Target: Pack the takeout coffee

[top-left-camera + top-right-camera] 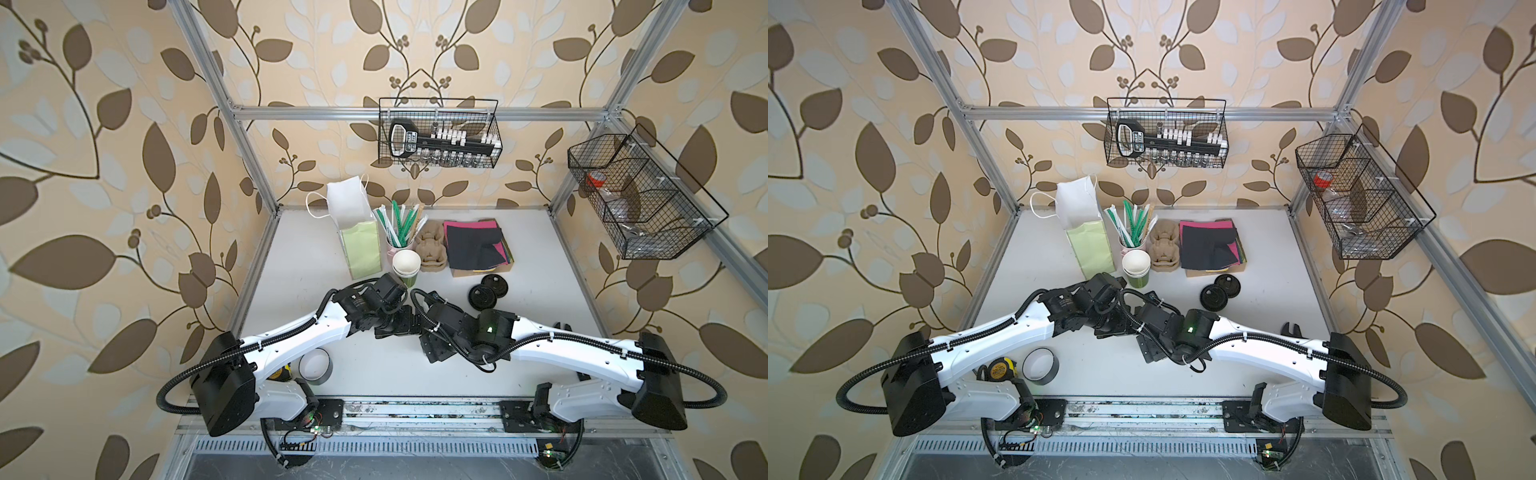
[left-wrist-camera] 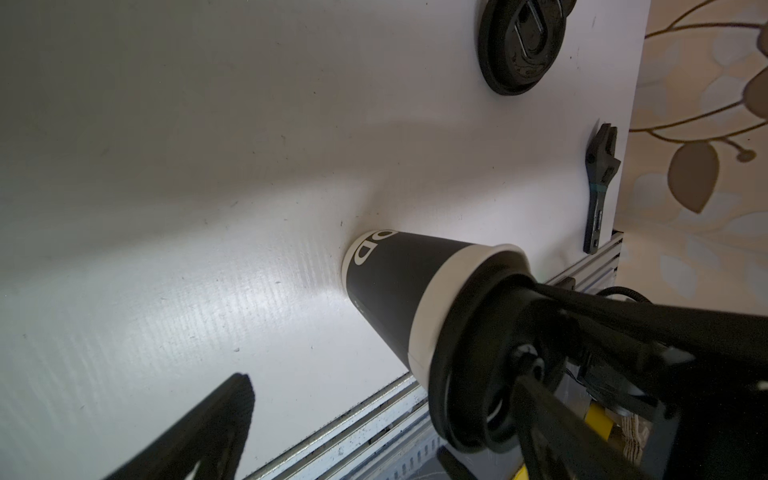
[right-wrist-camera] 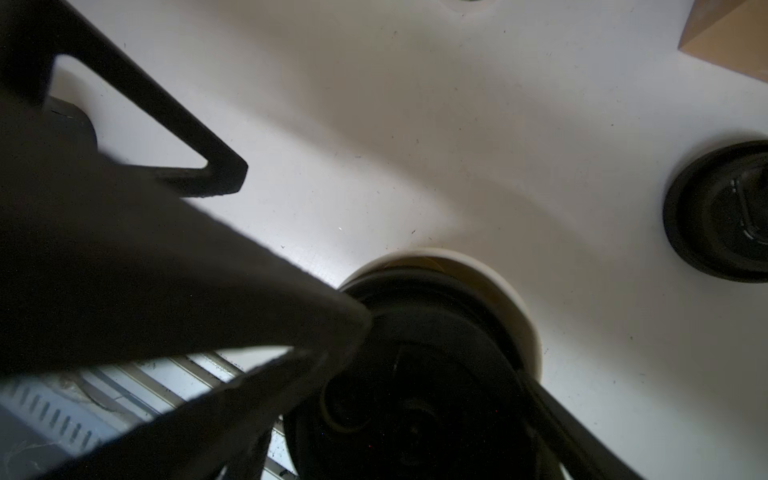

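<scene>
Black lid [image 2: 465, 353] sat on cup [image 2: 399, 286], 6 o'clock of stack [image 1: 406, 266] | right gripper [image 3: 449, 353] clamped lid; left gripper [image 1: 398, 326] apart, empty | step: capping, likely | next: press lid flush, then lift toward bag [image 1: 360, 245] at 11 o'clock

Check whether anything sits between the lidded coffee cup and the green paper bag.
Likely yes. The stack of green paper cups stands beside the bag, close to the path from the coffee cup, and the left arm's wrist lies across that stretch. In both top views the cup itself is hidden.
</scene>
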